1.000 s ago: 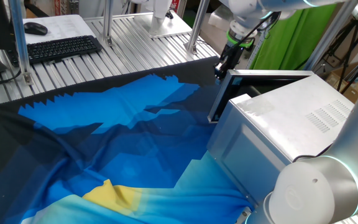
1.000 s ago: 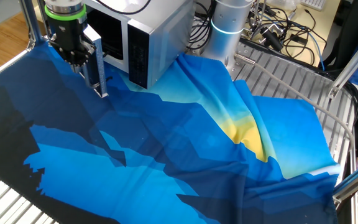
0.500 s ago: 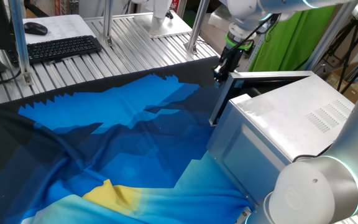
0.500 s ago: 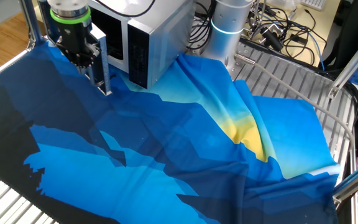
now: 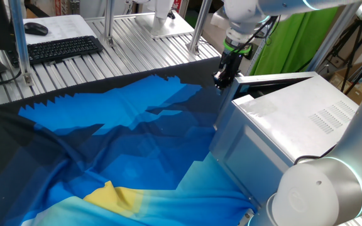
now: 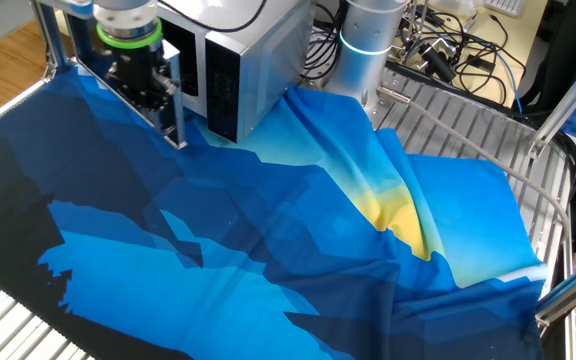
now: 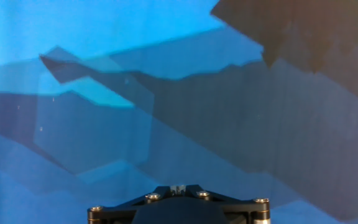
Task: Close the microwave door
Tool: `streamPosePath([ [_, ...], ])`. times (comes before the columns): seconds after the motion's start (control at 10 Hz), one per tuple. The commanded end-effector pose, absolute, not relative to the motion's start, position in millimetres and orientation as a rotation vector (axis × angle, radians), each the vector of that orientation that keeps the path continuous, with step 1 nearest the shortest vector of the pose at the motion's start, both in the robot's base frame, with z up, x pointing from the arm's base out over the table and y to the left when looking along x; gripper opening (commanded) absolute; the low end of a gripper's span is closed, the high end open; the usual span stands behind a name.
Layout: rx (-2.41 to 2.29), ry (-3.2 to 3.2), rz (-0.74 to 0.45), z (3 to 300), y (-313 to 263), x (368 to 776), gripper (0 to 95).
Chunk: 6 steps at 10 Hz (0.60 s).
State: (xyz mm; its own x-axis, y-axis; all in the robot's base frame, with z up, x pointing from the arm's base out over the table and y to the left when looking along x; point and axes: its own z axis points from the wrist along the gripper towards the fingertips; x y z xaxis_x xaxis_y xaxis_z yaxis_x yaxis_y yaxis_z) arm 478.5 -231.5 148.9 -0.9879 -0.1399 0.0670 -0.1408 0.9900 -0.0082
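our gripper (image 6: 151, 92) sits against the outer free edge of the microwave door (image 6: 175, 108), which stands partly open off the front of the microwave (image 5: 294, 119), right beside our fingers. they are closed. we judge the door stiff, light, hinged; push its free edge, avoid the glass.

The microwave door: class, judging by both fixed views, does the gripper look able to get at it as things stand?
Probably yes. The gripper already sits against the outer side of the microwave door, near its top free edge, and nothing lies between them. Only blue cloth is nearby. Exact contact is hard to confirm.
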Motion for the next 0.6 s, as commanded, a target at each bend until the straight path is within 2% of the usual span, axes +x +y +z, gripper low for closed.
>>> streamPosePath([
  [0.1,0.213,-3.033,0.014,147,-232,481,0.0],
  [0.6,0.183,-2.954,0.005,143,-223,468,0.0],
])
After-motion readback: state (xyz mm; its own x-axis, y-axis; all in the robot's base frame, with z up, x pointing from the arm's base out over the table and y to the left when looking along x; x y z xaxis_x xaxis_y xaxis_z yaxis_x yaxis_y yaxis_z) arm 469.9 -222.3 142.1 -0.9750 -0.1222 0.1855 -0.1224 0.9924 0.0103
